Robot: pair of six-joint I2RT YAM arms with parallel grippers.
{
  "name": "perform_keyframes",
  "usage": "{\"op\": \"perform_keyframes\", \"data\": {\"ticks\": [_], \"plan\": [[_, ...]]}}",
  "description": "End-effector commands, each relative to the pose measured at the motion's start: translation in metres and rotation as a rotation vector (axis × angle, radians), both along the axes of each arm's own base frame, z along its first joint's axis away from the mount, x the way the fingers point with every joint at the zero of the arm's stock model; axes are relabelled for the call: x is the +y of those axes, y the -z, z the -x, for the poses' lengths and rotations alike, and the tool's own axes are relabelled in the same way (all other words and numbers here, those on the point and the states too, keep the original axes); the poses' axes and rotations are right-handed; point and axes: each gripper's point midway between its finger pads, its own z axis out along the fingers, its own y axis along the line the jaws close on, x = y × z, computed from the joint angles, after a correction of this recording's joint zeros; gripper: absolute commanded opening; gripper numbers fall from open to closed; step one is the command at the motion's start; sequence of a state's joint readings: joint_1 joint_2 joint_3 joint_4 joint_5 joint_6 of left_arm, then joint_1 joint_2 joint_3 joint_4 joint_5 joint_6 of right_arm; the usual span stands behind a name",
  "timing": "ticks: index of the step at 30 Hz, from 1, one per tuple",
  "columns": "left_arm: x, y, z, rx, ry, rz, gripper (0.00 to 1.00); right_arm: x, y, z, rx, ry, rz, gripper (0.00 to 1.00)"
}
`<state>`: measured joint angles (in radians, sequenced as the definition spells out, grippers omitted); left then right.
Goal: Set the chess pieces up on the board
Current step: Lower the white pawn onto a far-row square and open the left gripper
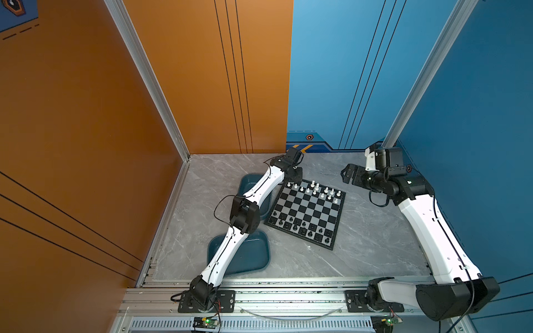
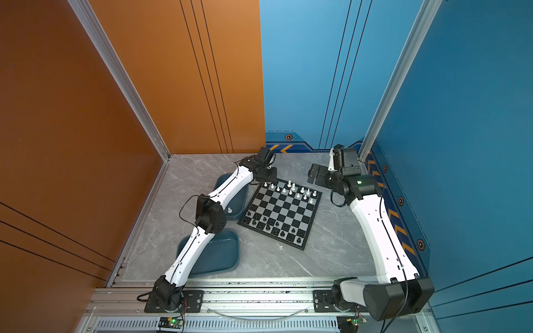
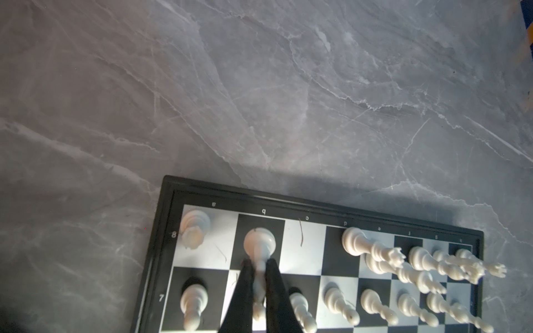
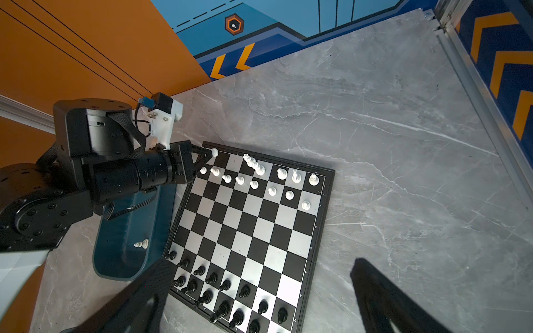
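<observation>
- Left gripper (image 3: 259,263): black fingers (image 3: 245,294) cut off by the picture's edge in the left wrist view. Tips concealed beneath the black wrist housing (image 1: 288,165) in both top views.
- White plastic chess piece (image 3: 259,242), clamped between those fingers: upper part blurred and covered, so its kind is not determinable.
- Black and silver-grey chessboard (image 3: 317,212): only two ranks shown in the left wrist view.
- Far teal rounded tray (image 1: 247,181): largely covered by the white left arm (image 1: 259,188) in both top views.
- Lone white piece (image 2: 229,210) in that tray: too small to be identified.
- Right gripper (image 4: 261,265): black fingers (image 4: 380,291) blurred and cut off in the right wrist view.
- Black plastic chess pieces (image 4: 244,291): nearest row partly cut off.
</observation>
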<state>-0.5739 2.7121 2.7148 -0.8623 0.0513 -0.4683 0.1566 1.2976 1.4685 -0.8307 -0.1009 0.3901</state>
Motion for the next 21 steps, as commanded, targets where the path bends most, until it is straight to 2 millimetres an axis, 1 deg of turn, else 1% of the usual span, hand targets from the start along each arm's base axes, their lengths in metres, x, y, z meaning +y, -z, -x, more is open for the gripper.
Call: {"op": "perform_keyframes", "data": {"ticks": [1, 7, 13, 21], "plan": [[0.0023, 0.0058, -0.0059, -0.013, -0.008, -0.011, 0.0, -0.0032, -0.0074, -0.0009, -0.004, 0.009, 0.008, 1.0], [0.0014, 0.0086, -0.0062, -0.002, -0.004, 0.004, 0.0, -0.0049, -0.009, -0.0014, -0.006, 0.017, 0.013, 1.0], [0.0014, 0.0055, -0.005, 0.0, -0.006, 0.009, 0.0, -0.0047, -0.0084, -0.0021, -0.002, 0.019, 0.012, 1.0], [0.0045, 0.01, -0.0029, 0.027, -0.016, 0.017, 0.0, -0.0046, -0.0071, -0.0029, -0.001, 0.019, 0.013, 1.0]]}}
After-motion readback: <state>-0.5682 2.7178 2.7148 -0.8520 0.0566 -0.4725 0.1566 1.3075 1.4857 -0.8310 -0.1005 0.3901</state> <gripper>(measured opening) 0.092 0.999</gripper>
